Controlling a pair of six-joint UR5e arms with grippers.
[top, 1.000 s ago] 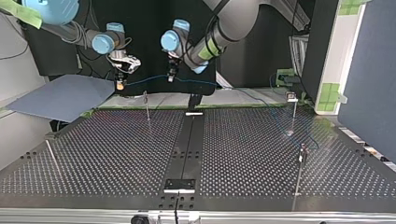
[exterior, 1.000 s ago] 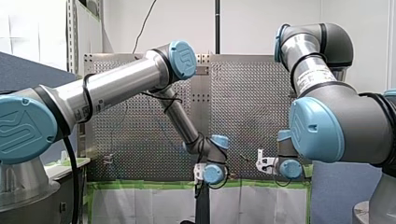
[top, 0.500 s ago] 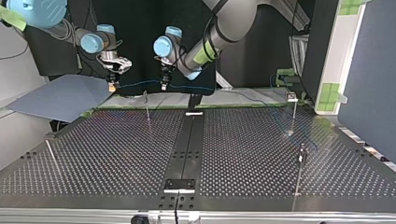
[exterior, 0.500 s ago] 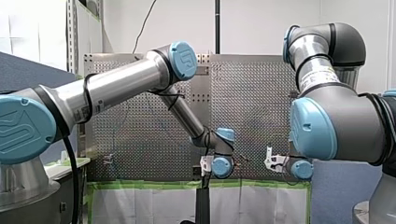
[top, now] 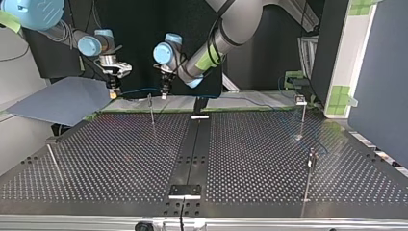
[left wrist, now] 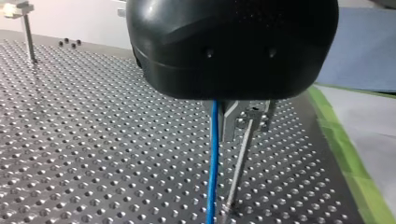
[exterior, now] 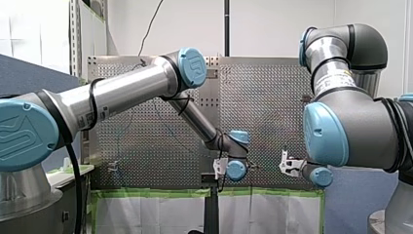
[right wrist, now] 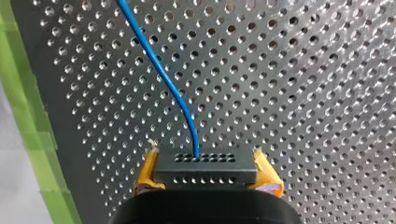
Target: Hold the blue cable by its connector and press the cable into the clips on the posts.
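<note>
Yellow-padded right gripper [right wrist: 205, 161] clamps the black connector [right wrist: 205, 170], and the blue cable [right wrist: 173, 88] runs ahead from it over the perforated table [right wrist: 303, 93]. Beside my left gripper [left wrist: 246, 116] the cable hangs down, with a thin post [left wrist: 238, 168] just under it; whether this gripper grips, I cannot tell.

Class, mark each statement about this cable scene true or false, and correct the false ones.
1. My right gripper clamps a black connector. True.
2. The cable is red. False: it is blue.
3. The cable spans from my right gripper to my left gripper. True.
4. The table is smooth wood. False: it is perforated metal.
5. The cable is clipped into the post ahead of my left gripper. False: it runs beside the post.
</note>
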